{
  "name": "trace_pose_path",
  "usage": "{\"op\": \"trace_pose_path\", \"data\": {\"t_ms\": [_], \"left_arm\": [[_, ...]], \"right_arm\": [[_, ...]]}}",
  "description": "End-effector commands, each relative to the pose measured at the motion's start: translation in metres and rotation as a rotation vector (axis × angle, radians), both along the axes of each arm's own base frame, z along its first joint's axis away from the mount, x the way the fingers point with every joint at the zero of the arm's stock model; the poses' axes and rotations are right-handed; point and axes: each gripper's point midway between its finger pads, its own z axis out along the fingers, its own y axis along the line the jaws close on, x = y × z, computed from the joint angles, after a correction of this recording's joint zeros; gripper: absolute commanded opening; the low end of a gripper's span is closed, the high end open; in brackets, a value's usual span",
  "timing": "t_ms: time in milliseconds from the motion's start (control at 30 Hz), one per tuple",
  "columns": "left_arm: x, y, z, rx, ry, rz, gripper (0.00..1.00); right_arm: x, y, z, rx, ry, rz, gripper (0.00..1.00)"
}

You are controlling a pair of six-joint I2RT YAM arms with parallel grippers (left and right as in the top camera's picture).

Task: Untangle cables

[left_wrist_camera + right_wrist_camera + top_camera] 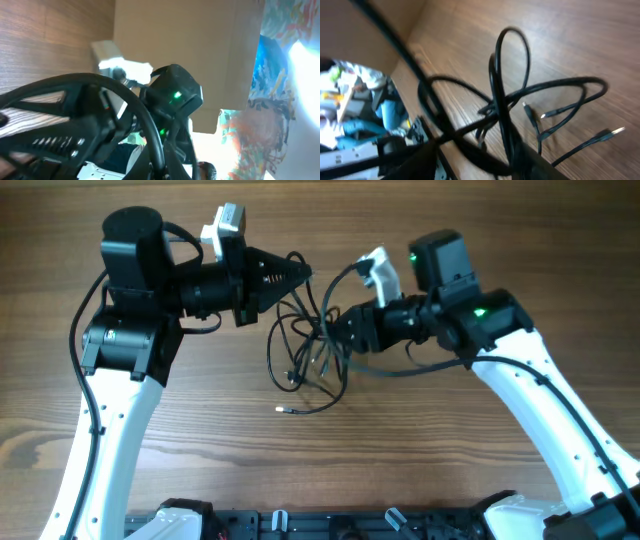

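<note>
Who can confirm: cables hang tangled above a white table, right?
No. The cables are tangled, but the table is brown wood, not white; the overhead view shows it.

Cables point(310, 345) hang tangled above the desk point(200, 440), centre of frame. Left pincer point(303, 275) sits upper left of the tangle, tip near its top loops. Right pincer point(335, 330) is at the tangle's right edge, among strands. One plug end point(281, 409) hangs below the tangle, lower left, above the desk.
</note>
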Motion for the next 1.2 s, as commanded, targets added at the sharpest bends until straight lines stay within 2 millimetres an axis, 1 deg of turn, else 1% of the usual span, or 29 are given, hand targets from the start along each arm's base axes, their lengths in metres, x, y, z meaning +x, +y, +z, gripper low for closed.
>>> {"op": "trace_pose_path", "data": {"t_ms": [0, 167, 233, 267, 300, 367, 400, 433, 500, 567, 600, 633, 700, 733, 767, 800, 833, 867, 900, 933, 967, 1000, 1033, 1100, 1167], "left_arm": [[0.002, 0.008, 0.006, -0.015, 0.001, 0.014, 0.04], [-0.003, 0.009, 0.008, -0.038, 0.042, -0.013, 0.04], [-0.004, 0.008, 0.008, -0.043, 0.054, -0.019, 0.04], [-0.004, 0.008, 0.009, -0.044, 0.053, -0.022, 0.04], [-0.005, 0.008, 0.009, -0.045, 0.054, -0.027, 0.04], [-0.007, 0.008, 0.009, -0.048, 0.054, -0.036, 0.04], [-0.007, 0.008, 0.009, -0.049, 0.054, -0.037, 0.04], [-0.007, 0.008, 0.009, -0.048, 0.053, -0.037, 0.04], [-0.007, 0.008, 0.009, -0.047, 0.047, -0.038, 0.04], [-0.005, 0.008, 0.009, -0.035, 0.013, -0.033, 0.04], [-0.001, 0.009, 0.007, -0.010, -0.049, -0.015, 0.04], [0.005, 0.012, 0.001, 0.030, -0.094, 0.018, 0.04], [0.021, 0.026, -0.025, 0.132, -0.050, 0.144, 0.04], [0.034, 0.043, -0.047, 0.231, -0.004, 0.260, 0.04], [0.046, 0.072, -0.076, 0.370, 0.074, 0.420, 0.04], [0.051, 0.098, -0.098, 0.491, 0.136, 0.551, 0.04], [0.050, 0.142, -0.125, 0.684, 0.219, 0.736, 0.04], [0.042, 0.175, -0.141, 0.826, 0.288, 0.865, 0.04], [0.035, 0.193, -0.148, 0.908, 0.328, 0.937, 0.04], [0.027, 0.207, -0.154, 0.974, 0.365, 0.991, 0.04], [0.021, 0.216, -0.157, 1.018, 0.386, 1.017, 0.04], [0.017, 0.222, -0.160, 1.056, 0.401, 1.030, 0.04], [0.013, 0.226, -0.161, 1.083, 0.411, 1.039, 0.04], [0.012, 0.227, -0.163, 1.097, 0.419, 1.039, 0.04], [0.013, 0.227, -0.168, 1.107, 0.431, 1.031, 0.04]], "right_arm": [[-0.005, 0.008, -0.013, -0.054, -0.038, 0.048, 0.52], [-0.001, 0.011, -0.016, -0.063, -0.049, 0.045, 0.51], [0.001, 0.013, -0.021, -0.065, -0.030, 0.037, 0.45], [0.002, 0.013, -0.024, -0.067, -0.014, 0.029, 0.37], [0.003, 0.014, -0.026, -0.068, -0.011, 0.029, 0.33], [0.007, 0.016, -0.028, -0.063, 0.004, 0.013, 0.31], [0.008, 0.017, -0.028, -0.060, -0.002, 0.013, 0.28], [0.009, 0.017, -0.027, -0.056, -0.010, 0.012, 0.23], [0.012, 0.018, -0.025, -0.047, -0.016, 0.006, 0.04], [0.014, 0.019, -0.022, -0.031, 0.014, -0.029, 0.04], [0.013, 0.019, -0.020, -0.023, 0.029, -0.046, 0.04], [0.010, 0.018, -0.013, -0.012, 0.033, -0.054, 0.04], [0.002, 0.017, 0.003, 0.019, 0.012, -0.039, 0.04], [-0.003, 0.014, 0.013, 0.025, -0.008, -0.042, 0.04], [-0.007, 0.007, 0.019, 0.008, -0.029, -0.062, 0.04], [-0.009, 0.000, 0.022, -0.018, -0.044, -0.089, 0.04], [-0.009, -0.015, 0.022, -0.078, -0.062, -0.154, 0.04], [-0.006, -0.031, 0.020, -0.140, -0.071, -0.238, 0.04], [-0.003, -0.048, 0.019, -0.196, -0.076, -0.329, 0.04], [-0.002, -0.059, 0.019, -0.229, -0.080, -0.392, 0.04], [0.000, -0.072, 0.022, -0.258, -0.085, -0.476, 0.04], [0.001, -0.080, 0.028, -0.253, -0.086, -0.542, 0.04], [0.001, -0.082, 0.038, -0.212, -0.090, -0.579, 0.04], [-0.002, -0.075, 0.058, -0.128, -0.124, -0.562, 0.04], [-0.010, -0.061, 0.091, -0.011, -0.214, -0.468, 0.04]]}}
